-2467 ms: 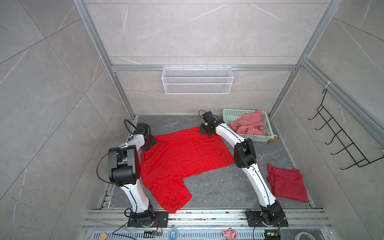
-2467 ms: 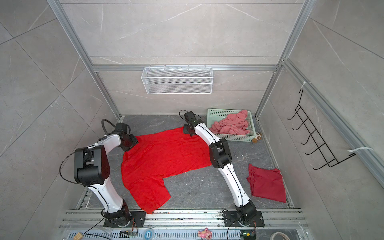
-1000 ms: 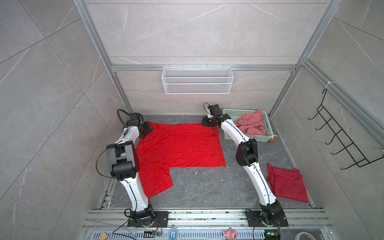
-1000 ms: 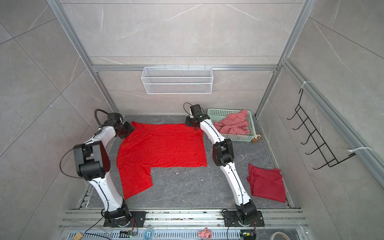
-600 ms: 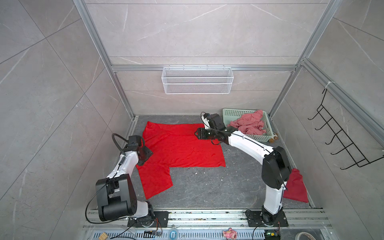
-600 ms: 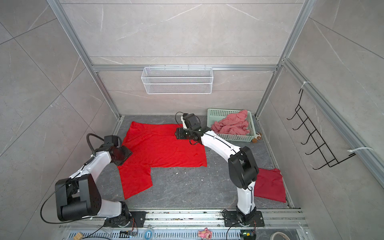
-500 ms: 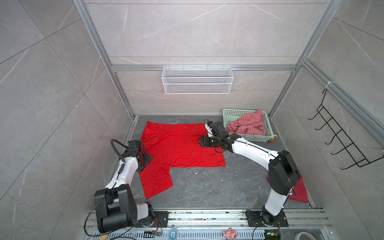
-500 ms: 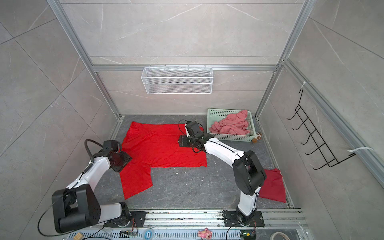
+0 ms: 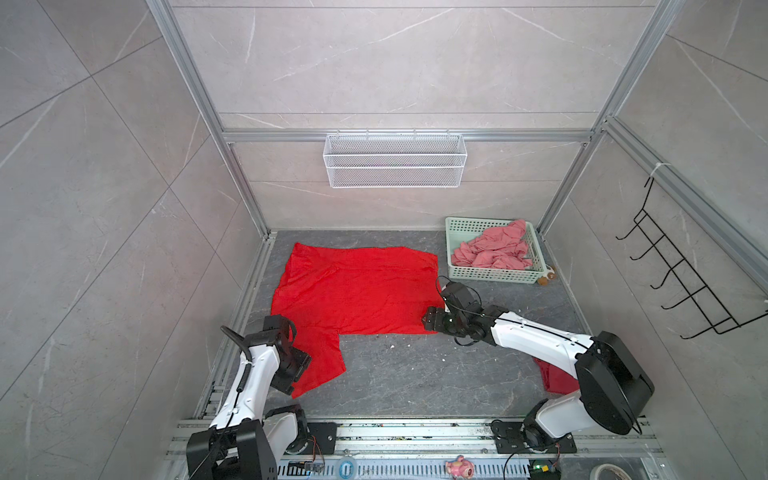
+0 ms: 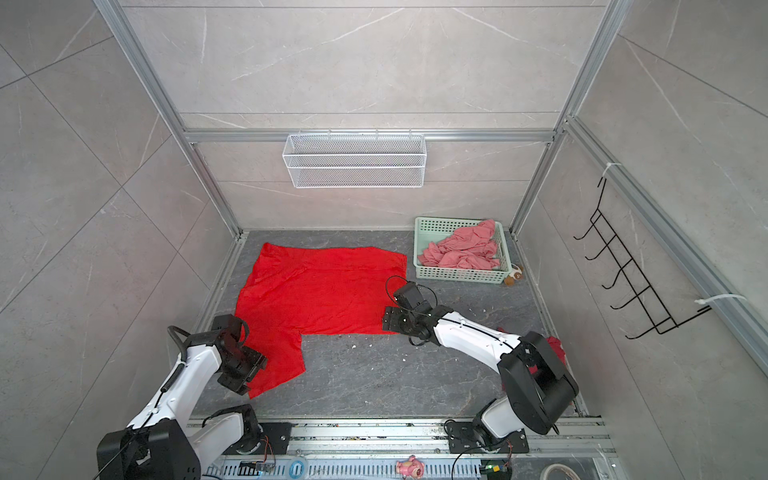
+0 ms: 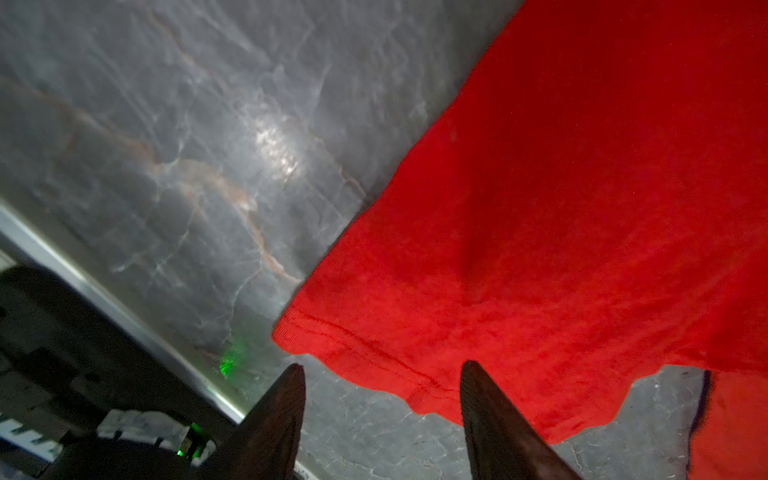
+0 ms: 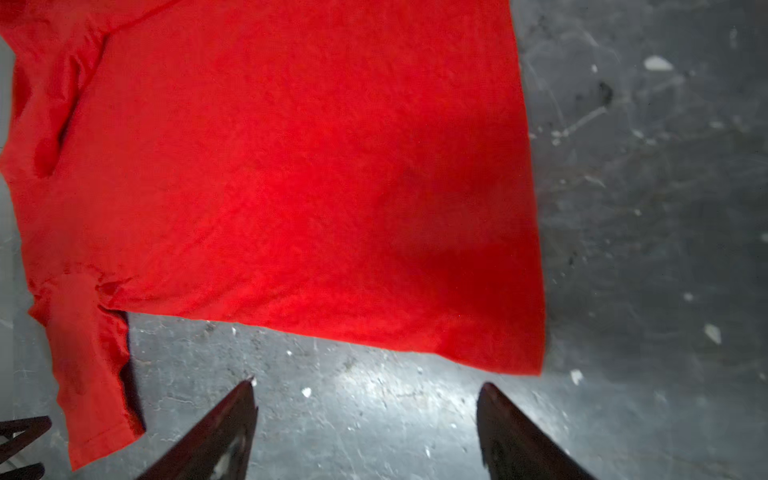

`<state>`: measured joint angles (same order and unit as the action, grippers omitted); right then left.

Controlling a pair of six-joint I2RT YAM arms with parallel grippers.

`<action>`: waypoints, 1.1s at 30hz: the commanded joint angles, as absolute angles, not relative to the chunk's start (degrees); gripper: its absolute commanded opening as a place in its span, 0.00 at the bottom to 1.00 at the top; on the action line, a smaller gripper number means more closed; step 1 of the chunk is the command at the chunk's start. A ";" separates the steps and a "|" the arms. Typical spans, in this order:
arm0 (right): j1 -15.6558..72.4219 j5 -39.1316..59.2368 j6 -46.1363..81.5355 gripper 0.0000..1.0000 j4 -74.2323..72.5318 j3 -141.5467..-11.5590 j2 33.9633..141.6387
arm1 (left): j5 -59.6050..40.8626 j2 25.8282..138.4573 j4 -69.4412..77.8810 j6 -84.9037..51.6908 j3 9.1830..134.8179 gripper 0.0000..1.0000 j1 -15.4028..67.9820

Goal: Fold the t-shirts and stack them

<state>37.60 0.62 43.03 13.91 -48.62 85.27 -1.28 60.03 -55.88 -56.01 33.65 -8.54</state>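
A bright red t-shirt (image 9: 357, 291) (image 10: 320, 291) lies spread flat on the grey floor, one sleeve reaching toward the front left. My left gripper (image 9: 300, 365) (image 10: 254, 365) hovers at that sleeve. In the left wrist view its jaws (image 11: 383, 365) stand open, the sleeve hem (image 11: 374, 365) lying between the tips. My right gripper (image 9: 430, 322) (image 10: 388, 318) is at the shirt's near right corner. It is open (image 12: 368, 384) with bare floor between the fingers (image 12: 511, 432). Salmon-pink t-shirts (image 9: 494, 251) (image 10: 461, 249) fill the basket. A darker crimson t-shirt (image 9: 552, 378) (image 10: 555, 347) lies mostly hidden behind the right arm.
The mint-green basket (image 9: 490, 275) (image 10: 457, 274) stands at the back right, with a small plush toy (image 9: 546, 276) (image 10: 515, 274) beside it. A white wire shelf (image 9: 395, 166) hangs on the back wall. Metal rails (image 9: 249, 291) edge the floor.
Both grippers have left the shirt's far corners and drawn back toward the front, the left to the sleeve, the right to the near right corner. The shirt stays flat.
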 commanded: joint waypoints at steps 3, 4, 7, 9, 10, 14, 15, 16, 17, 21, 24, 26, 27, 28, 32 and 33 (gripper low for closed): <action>37.79 -3.26 45.76 0.84 14.46 -45.68 81.57 | -3.67 63.09 -58.92 -61.14 32.31 0.62 -8.04; 37.74 -3.58 45.88 0.84 14.41 -45.45 81.27 | -3.49 63.51 -58.71 -61.94 31.81 0.62 -8.03; 37.68 -4.97 45.74 0.84 15.35 -45.22 80.46 | -2.09 62.98 -57.52 -63.75 30.69 0.62 -8.00; 37.37 -5.29 45.70 0.84 15.81 -45.09 80.08 | -2.03 62.57 -56.48 -64.67 30.09 0.61 -8.06; 37.10 -5.23 45.79 0.84 15.82 -45.00 79.97 | -1.92 62.65 -56.25 -65.17 29.71 0.60 -8.04; 35.89 -4.53 45.68 0.83 16.25 -44.99 79.40 | -1.47 62.93 -54.22 -66.01 28.03 0.56 -7.76; 35.63 -4.32 45.70 0.83 16.35 -44.92 79.16 | -0.63 62.97 -53.69 -65.85 27.88 0.56 -7.74; 35.39 -4.22 45.68 0.83 16.41 -44.76 78.98 | -0.25 63.32 -53.04 -65.88 27.77 0.56 -7.74; 35.12 -4.14 45.62 0.83 16.56 -44.67 78.73 | -0.43 63.94 -52.03 -66.01 27.46 0.56 -7.74; 34.45 -4.52 45.62 0.83 17.65 -44.22 78.04 | -0.66 66.99 -48.83 -65.63 26.85 0.53 -7.82; 33.94 -4.68 45.79 0.83 18.35 -43.75 77.28 | -0.19 66.56 -47.14 -65.74 26.21 0.45 -7.73; 33.74 -4.45 46.12 0.83 18.95 -43.36 76.91 | 0.04 65.27 -46.92 -65.79 25.91 0.38 -7.81; 33.66 -4.03 46.29 0.83 19.27 -43.12 76.81 | 0.24 64.64 -47.25 -65.68 25.71 0.34 -7.77; 33.66 -3.64 46.68 0.83 19.48 -42.79 76.88 | 0.42 64.10 -47.65 -65.68 25.67 0.31 -7.74; 33.58 0.01 49.38 0.83 17.19 -40.19 77.72 | 1.05 62.40 -47.69 -65.70 25.05 0.18 -7.79; 33.54 0.47 50.08 0.83 16.45 -39.62 78.01 | 1.10 62.14 -47.40 -65.67 24.81 0.14 -7.74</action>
